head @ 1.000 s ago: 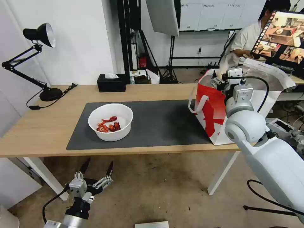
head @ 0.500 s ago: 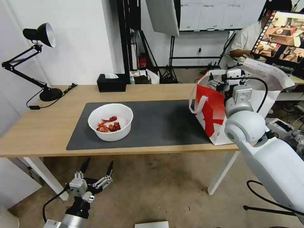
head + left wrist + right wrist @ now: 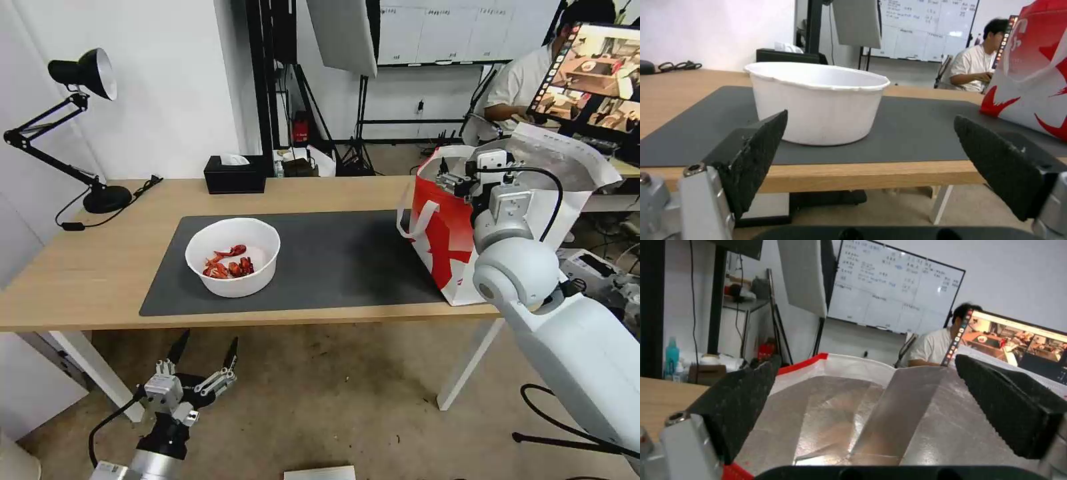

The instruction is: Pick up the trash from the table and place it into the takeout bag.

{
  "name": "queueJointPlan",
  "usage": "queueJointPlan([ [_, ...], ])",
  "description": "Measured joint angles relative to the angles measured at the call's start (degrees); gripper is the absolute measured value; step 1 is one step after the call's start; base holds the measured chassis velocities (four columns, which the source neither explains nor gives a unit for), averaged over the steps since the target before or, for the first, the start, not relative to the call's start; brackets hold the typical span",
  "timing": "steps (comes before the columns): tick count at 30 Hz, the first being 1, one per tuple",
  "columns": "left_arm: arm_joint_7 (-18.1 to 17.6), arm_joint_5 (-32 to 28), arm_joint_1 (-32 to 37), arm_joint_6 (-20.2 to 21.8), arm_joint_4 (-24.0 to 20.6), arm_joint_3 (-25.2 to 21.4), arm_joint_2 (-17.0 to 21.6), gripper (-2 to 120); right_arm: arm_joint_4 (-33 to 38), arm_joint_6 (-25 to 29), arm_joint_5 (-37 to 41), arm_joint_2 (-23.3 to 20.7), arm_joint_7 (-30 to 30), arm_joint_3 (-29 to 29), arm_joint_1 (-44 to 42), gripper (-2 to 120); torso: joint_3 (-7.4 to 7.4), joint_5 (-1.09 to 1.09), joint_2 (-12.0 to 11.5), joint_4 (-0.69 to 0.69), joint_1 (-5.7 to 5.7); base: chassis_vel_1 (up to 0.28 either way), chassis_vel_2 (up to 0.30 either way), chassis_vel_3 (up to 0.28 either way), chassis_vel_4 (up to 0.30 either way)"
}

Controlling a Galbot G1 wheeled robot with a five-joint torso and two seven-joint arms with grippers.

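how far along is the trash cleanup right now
Done: cannot tell; the takeout bag shows only foil lining. In hand: nothing; the right gripper is open at the bag's mouth. Left: the bowl of shells on the table; the left gripper is open below the table edge.

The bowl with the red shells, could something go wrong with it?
Maybe. The bowl is open-topped with loose crayfish shells, so a tilt while lifting could spill them on the mat. The takeout bag stands at the table edge with the open right end effector at its mouth; a bump might tip it.
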Motion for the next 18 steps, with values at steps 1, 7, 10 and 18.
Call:
queueJointPlan([
  [1, 0.00, 0.00, 0.01, 0.00, -0.01, 0.01, 0.00, 100, 0.08, 0.10, 0.02, -0.09, -0.01, 0.12, -0.19, 100, 0.00, 0.00, 0.00, 0.00, 0.00, 0.000, 0.000, 0.000, 0.000],
  [7, 0.00, 0.01, -0.03, 0.11, -0.19, 0.13, 0.14, 100, 1.83, 4.31, 3.91, -0.61, -1.24, 0.43, -0.90, 100, 0.00, 0.00, 0.00, 0.00, 0.00, 0.000, 0.000, 0.000, 0.000],
  [10, 0.00, 0.01, -0.17, 0.19, -0.19, 0.18, 0.35, 100, 4.67, 9.11, 7.62, -1.14, -3.38, 0.53, -2.40, 100, 0.00, -0.01, 0.00, 0.01, 0.00, 0.000, 0.000, 0.000, 0.000],
  [18, -0.02, 0.03, -0.18, 0.61, -0.19, 0.58, -0.01, 100, 11.71, 15.75, 11.19, -3.86, -15.04, 3.67, -12.10, 100, -0.01, 0.00, 0.00, -0.01, 0.00, 0.000, 0.000, 0.000, 0.000],
])
